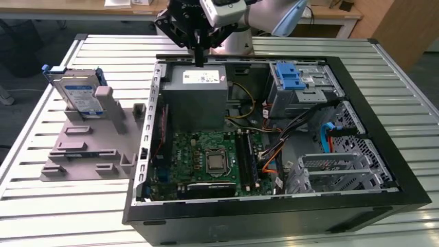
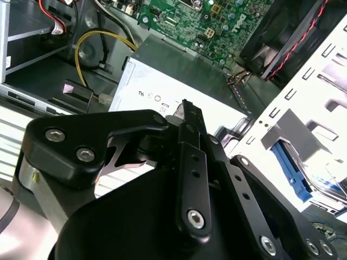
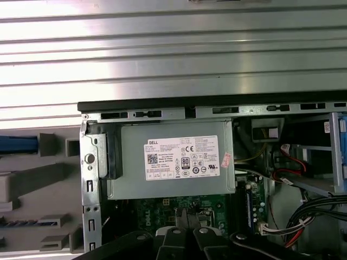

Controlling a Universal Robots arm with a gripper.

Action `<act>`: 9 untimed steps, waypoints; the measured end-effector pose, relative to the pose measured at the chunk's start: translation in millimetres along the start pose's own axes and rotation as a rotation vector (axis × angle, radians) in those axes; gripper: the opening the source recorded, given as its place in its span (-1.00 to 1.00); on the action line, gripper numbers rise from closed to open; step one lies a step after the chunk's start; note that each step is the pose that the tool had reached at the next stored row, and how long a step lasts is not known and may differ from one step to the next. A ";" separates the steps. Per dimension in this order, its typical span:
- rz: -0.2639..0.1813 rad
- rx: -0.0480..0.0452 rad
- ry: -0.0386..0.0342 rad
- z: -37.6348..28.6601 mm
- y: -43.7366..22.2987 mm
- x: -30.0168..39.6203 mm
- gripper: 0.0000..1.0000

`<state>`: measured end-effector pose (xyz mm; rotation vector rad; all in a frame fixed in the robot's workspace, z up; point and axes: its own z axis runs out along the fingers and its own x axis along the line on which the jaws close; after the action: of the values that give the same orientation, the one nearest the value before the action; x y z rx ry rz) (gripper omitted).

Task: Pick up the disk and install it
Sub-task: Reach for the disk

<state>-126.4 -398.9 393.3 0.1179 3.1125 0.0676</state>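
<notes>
Above the grey power-supply box (image 1: 197, 90) inside the open computer case (image 1: 384, 170), the gripper (image 1: 199, 62) hangs with its fingers pressed together, holding nothing. In both wrist views the narrow closed tips sit near the box's white sticker, raised off it rather than resting on it. The disk (image 1: 81, 98) stands on edge in a grey holder (image 1: 82, 149) on the slatted desk (image 1: 41, 206), outside the case on the exterior view's left, well apart from the gripper.
</notes>
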 end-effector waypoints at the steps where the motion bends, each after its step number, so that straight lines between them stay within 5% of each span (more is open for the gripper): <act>1: 0.000 0.0000 0.0000 0.0 0.0 0.8 -0.79; 9: 0.000 0.0000 0.0000 -0.2 -0.3 6.9 -0.79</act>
<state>-133.3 -398.7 393.3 0.1180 3.1125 0.0677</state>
